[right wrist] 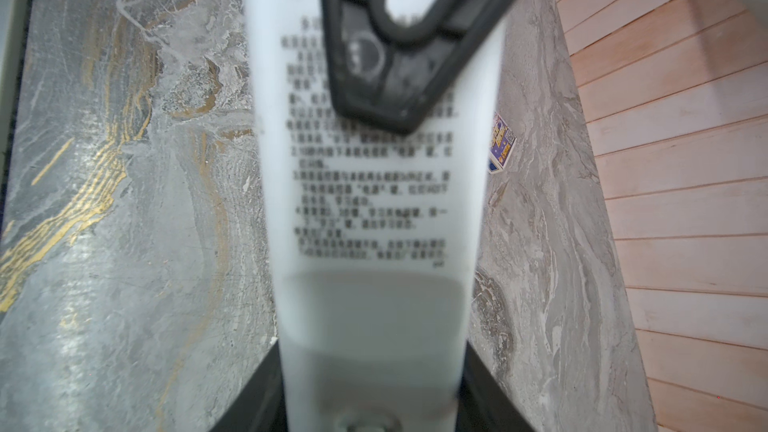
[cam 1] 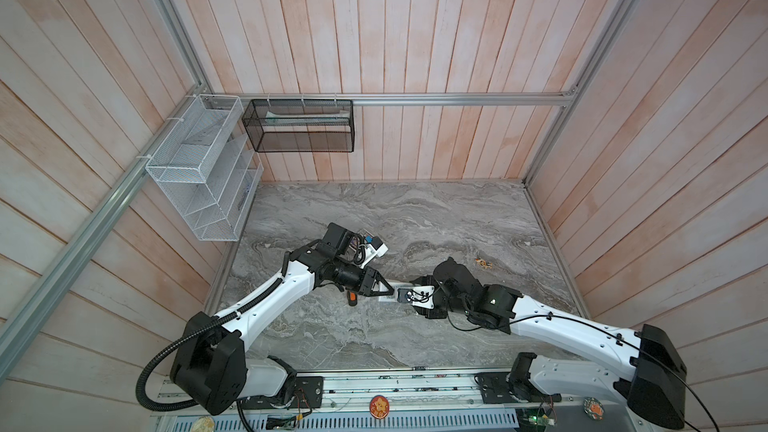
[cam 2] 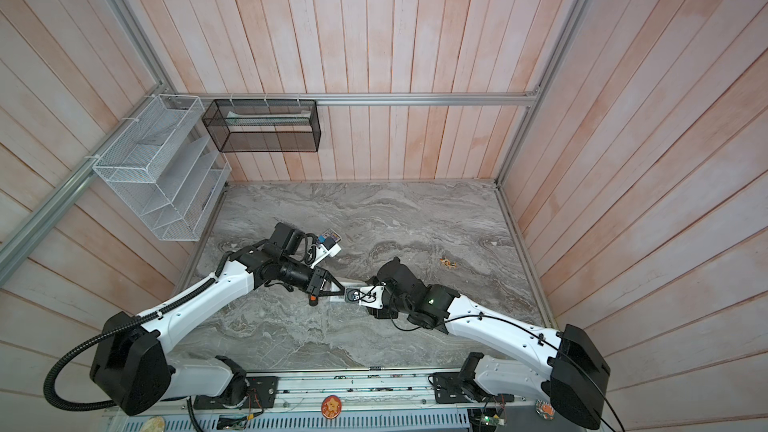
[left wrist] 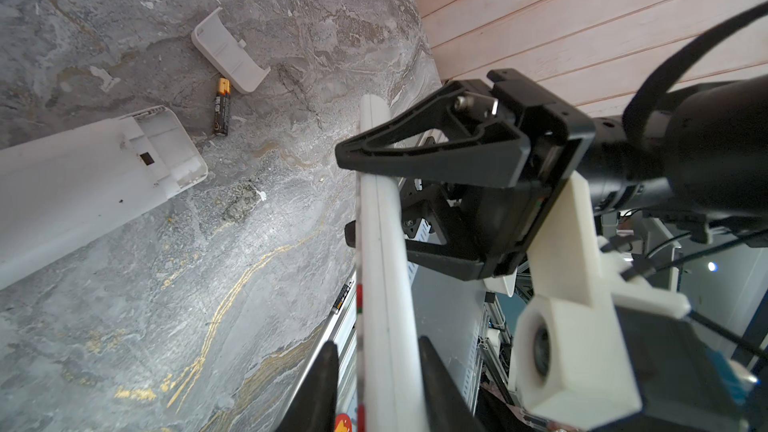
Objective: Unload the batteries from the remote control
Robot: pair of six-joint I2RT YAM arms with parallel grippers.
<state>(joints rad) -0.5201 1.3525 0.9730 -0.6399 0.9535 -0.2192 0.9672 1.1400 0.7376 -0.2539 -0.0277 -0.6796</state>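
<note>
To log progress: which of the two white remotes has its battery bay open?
The remote lying on the table: its bay stands uncovered and empty. The other remote is in the right hand.

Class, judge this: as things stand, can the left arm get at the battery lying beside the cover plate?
Probably not yet: the left gripper straddles the raised remote that the right gripper clamps. Nothing covers the battery; it lies bare on the table.

Both arms stretch inward, tips nearly meeting; left gripper [left wrist: 382, 384] jaws slightly parted, right gripper [left wrist: 359, 197] clamped.
</note>
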